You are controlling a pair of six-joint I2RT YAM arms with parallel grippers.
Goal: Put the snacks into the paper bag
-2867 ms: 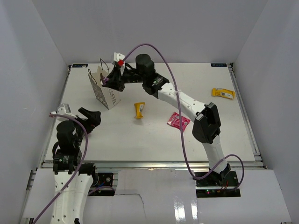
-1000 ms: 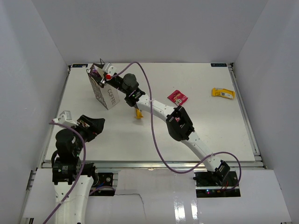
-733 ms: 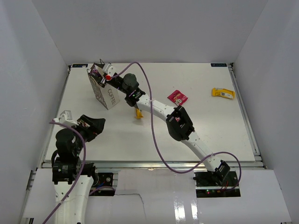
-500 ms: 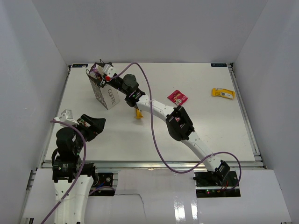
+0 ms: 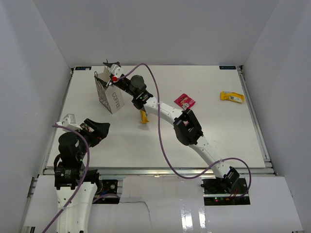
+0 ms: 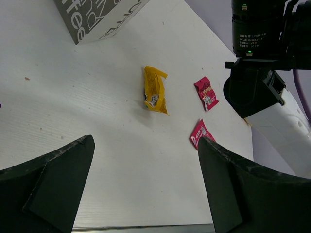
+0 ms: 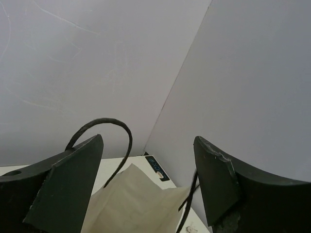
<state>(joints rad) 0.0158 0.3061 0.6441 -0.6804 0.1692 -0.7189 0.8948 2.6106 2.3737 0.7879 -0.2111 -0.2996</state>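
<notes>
Right end effector (image 7: 148,140) has spread wide, empty, over paper bag (image 5: 110,98), upper left of top view. Release step looks done. Your next move: lift clear of handles, fetch yellow packet (image 5: 144,116) at centre.

Left arm (image 5: 68,150) is folded close above its base at the near left, with its jaws spread wide and nothing between them. Right arm (image 5: 187,127) is stretched diagonally across to the far left, elbow bent midway. Its jaws point toward the far-left corner, parted and empty.
</notes>
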